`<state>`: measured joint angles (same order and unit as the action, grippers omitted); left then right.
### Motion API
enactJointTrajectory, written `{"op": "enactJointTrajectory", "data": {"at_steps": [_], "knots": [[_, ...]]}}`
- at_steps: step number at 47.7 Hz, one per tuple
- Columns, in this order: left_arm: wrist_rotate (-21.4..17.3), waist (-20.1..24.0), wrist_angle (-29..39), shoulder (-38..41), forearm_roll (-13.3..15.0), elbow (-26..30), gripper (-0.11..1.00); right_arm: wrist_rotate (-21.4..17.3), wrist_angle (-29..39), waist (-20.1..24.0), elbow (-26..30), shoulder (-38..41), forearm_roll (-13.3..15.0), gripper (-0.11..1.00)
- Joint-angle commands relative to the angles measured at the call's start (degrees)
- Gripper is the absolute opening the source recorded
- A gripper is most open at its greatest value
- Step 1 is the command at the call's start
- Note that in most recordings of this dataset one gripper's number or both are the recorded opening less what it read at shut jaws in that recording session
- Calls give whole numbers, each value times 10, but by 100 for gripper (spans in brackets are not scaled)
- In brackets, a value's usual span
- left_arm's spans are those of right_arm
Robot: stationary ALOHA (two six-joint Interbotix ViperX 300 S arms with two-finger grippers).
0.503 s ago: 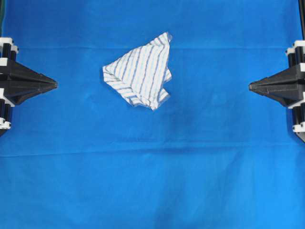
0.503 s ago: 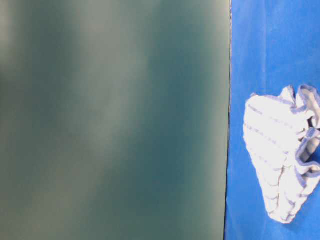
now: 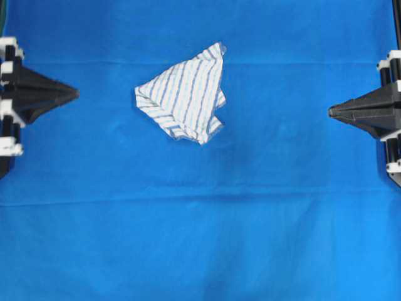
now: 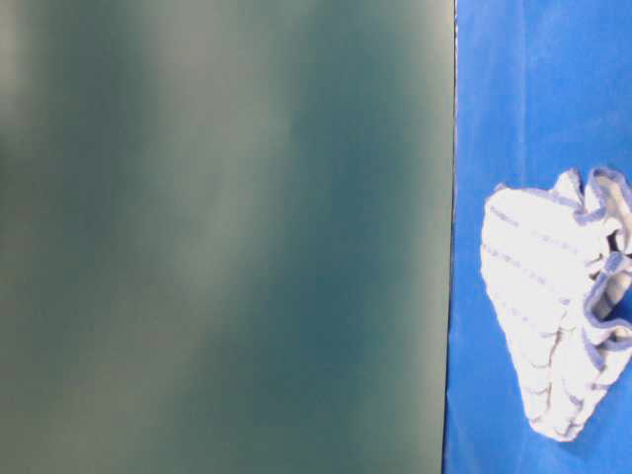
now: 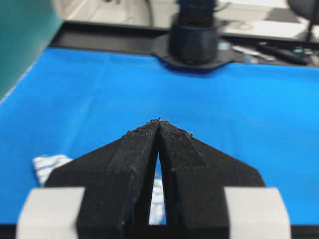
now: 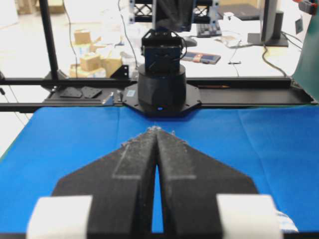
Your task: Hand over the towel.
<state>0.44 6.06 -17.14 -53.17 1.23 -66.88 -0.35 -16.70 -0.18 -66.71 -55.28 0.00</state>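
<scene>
Both claws, left [image 3: 76,94] and right [image 3: 330,112], sitting pinched shut and empty, towel [image 3: 185,95] lying between them, nearer left, awaiting pickup

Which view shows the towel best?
Overhead: the towel lies whole and sharp on the blue cloth. Table-level crops it at the frame edge, washed out. Left wrist shows a corner behind the pincer; right wrist barely a sliver.

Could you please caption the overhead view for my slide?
Striped towel lies crumpled on blue cloth between two shut pincers.
</scene>
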Motion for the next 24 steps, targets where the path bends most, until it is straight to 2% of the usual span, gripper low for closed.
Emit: {"op": "enactJointTrajectory", "data": {"at_steps": [1,6,10,18,21,24], "knots": [[0,20,-5,28,2,25,2,-1,-3,0,13,4,-1,1],[1,34,-6,67,3,42,5,-1,-3,1,13,7,-1,1],[4,39,-5,99,4,58,25,-1,-3,0,12,8,-2,1],[18,55,0,184,5,91,75,-1,0,1,11,13,-2,1],[27,64,7,227,5,107,87,-1,0,0,11,17,-2,1],[33,70,18,266,5,122,93,-1,0,1,11,20,-2,1]]}}
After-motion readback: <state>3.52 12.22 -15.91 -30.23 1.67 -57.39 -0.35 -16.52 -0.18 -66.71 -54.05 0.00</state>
